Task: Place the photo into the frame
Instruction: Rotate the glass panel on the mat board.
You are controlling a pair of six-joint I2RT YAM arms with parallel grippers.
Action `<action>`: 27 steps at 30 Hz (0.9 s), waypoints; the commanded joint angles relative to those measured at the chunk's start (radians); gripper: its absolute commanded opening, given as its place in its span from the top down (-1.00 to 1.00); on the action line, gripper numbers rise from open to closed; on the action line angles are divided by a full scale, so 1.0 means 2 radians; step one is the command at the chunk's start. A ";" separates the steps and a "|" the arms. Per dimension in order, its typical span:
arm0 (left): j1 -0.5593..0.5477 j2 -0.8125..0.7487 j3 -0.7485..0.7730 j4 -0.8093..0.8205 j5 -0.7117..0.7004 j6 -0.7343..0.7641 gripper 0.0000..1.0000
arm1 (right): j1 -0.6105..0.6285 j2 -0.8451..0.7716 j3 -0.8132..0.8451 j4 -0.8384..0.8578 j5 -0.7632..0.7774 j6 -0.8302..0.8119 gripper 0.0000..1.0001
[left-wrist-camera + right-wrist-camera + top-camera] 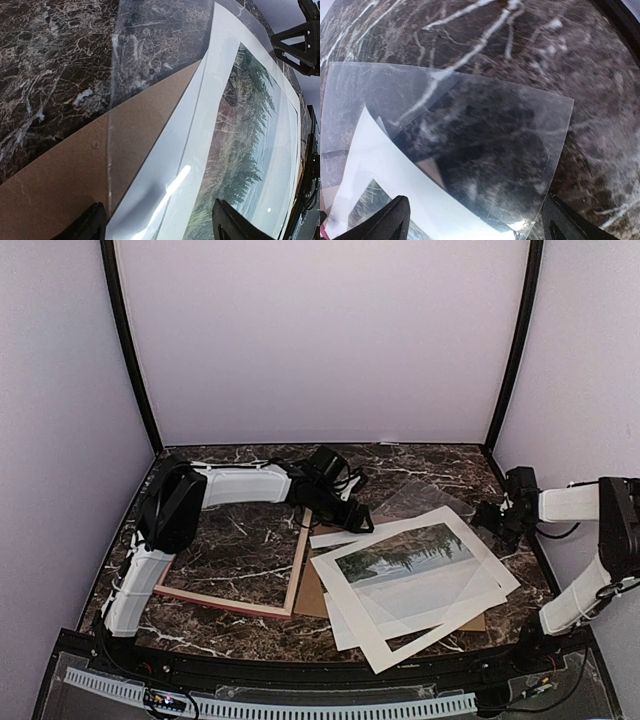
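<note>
Where the photo [405, 555] lies: right half of the counter [420, 465], framed by the white mat board [400, 635], under a clear sheet [485, 140], over the brown backing board [60, 190]
Frame [297, 575]: flat, left of the stack, its right rail just beside it
Left arm: elbow bent, reaching rightward; left gripper [161, 222] spread apart above the mat's edge, holding nothing
Right arm: folded at the right edge; right gripper [479, 222] wide apart over the sheet's corner
</note>
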 commanded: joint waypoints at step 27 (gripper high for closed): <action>0.009 -0.159 -0.172 0.033 -0.009 -0.089 -0.64 | 0.000 0.160 0.177 -0.034 -0.113 -0.117 -0.59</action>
